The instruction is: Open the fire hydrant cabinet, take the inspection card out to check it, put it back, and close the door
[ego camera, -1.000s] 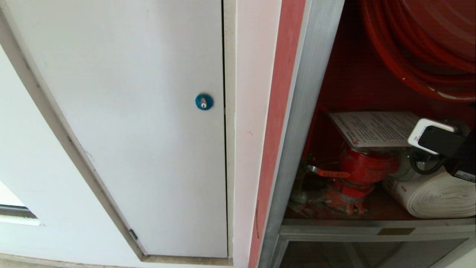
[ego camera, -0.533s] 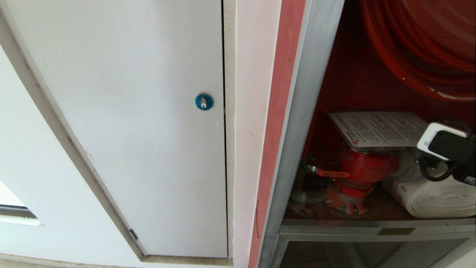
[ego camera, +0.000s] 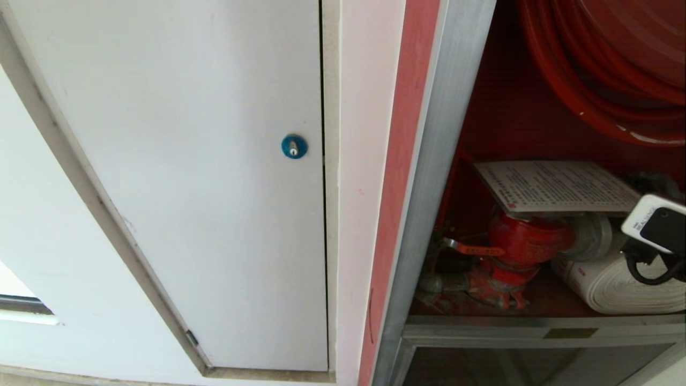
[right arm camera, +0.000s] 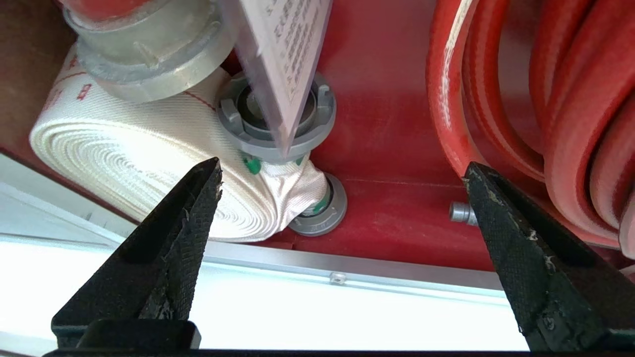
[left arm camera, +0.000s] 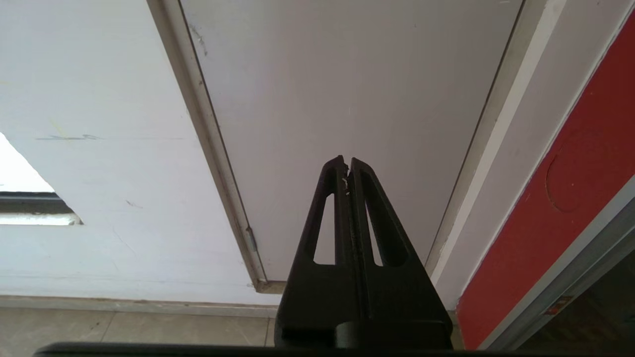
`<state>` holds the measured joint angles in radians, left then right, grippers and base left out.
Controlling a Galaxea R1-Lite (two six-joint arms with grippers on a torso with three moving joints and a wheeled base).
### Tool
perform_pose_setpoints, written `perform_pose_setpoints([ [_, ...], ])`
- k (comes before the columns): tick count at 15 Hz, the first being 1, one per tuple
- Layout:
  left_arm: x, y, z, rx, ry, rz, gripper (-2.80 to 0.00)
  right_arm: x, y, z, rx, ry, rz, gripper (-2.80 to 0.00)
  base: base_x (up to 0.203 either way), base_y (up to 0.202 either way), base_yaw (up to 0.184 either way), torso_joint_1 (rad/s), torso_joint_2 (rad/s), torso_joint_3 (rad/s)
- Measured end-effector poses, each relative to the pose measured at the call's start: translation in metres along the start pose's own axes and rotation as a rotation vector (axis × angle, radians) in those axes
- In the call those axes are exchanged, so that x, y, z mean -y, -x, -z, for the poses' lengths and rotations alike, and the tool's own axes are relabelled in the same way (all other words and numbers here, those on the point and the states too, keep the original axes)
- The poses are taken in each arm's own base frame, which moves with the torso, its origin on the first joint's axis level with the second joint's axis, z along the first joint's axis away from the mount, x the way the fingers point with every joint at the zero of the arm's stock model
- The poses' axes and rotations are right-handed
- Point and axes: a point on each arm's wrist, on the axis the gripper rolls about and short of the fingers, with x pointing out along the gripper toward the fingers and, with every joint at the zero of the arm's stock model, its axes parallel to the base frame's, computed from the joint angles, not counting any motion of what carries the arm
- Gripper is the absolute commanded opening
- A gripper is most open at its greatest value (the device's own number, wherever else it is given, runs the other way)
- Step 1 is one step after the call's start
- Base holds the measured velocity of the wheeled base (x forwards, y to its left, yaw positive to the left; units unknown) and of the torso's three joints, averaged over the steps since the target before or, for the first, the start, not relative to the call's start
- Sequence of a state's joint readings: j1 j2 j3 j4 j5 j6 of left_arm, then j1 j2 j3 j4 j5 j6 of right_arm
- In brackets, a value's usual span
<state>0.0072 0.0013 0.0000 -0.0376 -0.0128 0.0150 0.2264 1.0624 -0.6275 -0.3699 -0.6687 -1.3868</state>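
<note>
The fire hydrant cabinet (ego camera: pixel 445 161) stands open on the right, showing its red interior; its door is out of view. The inspection card (ego camera: pixel 552 185) lies flat on top of the red valve (ego camera: pixel 528 241). Only my right arm's wrist (ego camera: pixel 656 230) shows at the right edge, just right of the card and above the white rolled hose (ego camera: pixel 616 287). In the right wrist view my right gripper (right arm camera: pixel 342 171) is open and empty, and the card (right arm camera: pixel 290 49) hangs clear beyond its fingertips. My left gripper (left arm camera: pixel 346 161) is shut, parked facing the white panel.
A white panel with a blue round lock (ego camera: pixel 294 146) fills the left. The red hose reel (ego camera: pixel 605 69) hangs above the card. The cabinet's silver lower rail (ego camera: pixel 536 329) carries a small brass plate (ego camera: pixel 571 333). Grey hose couplings (right arm camera: pixel 278 119) sit by the white hose.
My right arm has drawn back to the right and lower, away from the card's right end. The card stays on the valve. The left arm has not moved.
</note>
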Motion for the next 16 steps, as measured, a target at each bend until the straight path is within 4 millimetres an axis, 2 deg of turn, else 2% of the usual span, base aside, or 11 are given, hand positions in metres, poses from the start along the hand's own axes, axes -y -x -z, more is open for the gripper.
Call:
perform_pose_setpoints([
  [9, 0.0, 0.0, 0.0, 0.0, 0.0, 0.001, -2.8, 0.001, 0.036, 0.028, 0.016, -0.023, 0.081, 0.0, 0.0, 0.0, 0.0, 0.0, 0.0, 0.0],
  [16, 0.0, 0.0, 0.0, 0.0, 0.0, 0.001, -2.8, 0.006, 0.049, 0.038, 0.018, -0.04, 0.126, 0.0, 0.0, 0.0, 0.0, 0.0, 0.0, 0.0],
])
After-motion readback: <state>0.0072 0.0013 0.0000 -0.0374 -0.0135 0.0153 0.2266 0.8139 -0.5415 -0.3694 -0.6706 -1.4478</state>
